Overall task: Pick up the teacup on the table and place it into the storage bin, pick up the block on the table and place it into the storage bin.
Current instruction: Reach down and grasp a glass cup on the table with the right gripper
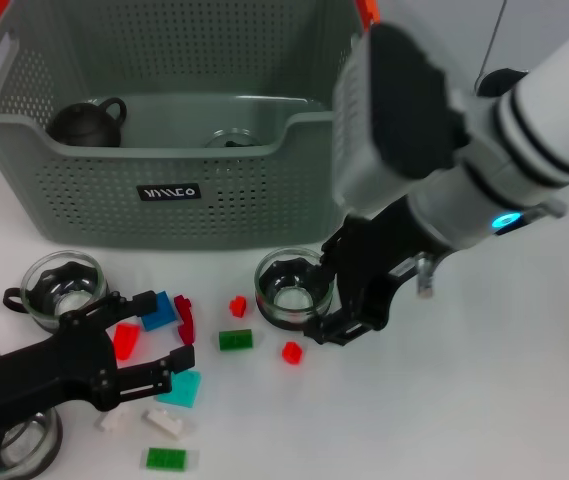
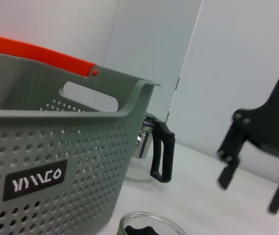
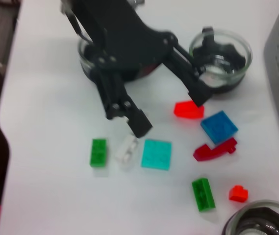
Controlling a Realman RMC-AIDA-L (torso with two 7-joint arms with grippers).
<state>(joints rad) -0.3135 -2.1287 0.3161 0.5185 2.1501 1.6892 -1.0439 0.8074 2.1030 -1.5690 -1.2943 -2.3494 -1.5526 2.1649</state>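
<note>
The storage bin (image 1: 164, 180) stands at the back of the white surface (image 1: 484, 400), its black label facing the robot. Inside it lie a dark teapot (image 1: 86, 122) near the left end and a glass cup (image 1: 232, 138) toward the middle.

The right pincer (image 1: 349, 300) hangs just in front of the bin, its black fingers spread apart and pointing down beside a glass teacup (image 1: 292, 288) that sits on the surface close to the bin's front wall. The fingers stand at the cup's right side; whether they touch it cannot be told.

The left pincer (image 1: 159, 345) is low at the near left, fingers apart and empty, reaching over a scatter of blocks. A red block (image 1: 126, 340) and a blue block (image 1: 158, 312) lie by its upper finger, and a teal flat block (image 1: 180, 388) lies just under its lower finger. Farther right are a dark red block (image 1: 184, 318), a green block (image 1: 235, 340) and two small red blocks (image 1: 238, 306). A white block (image 1: 164, 422) and another green block (image 1: 166, 459) lie nearest the robot.

A second glass teacup (image 1: 61, 285) sits at the left, behind the left pincer.
</note>
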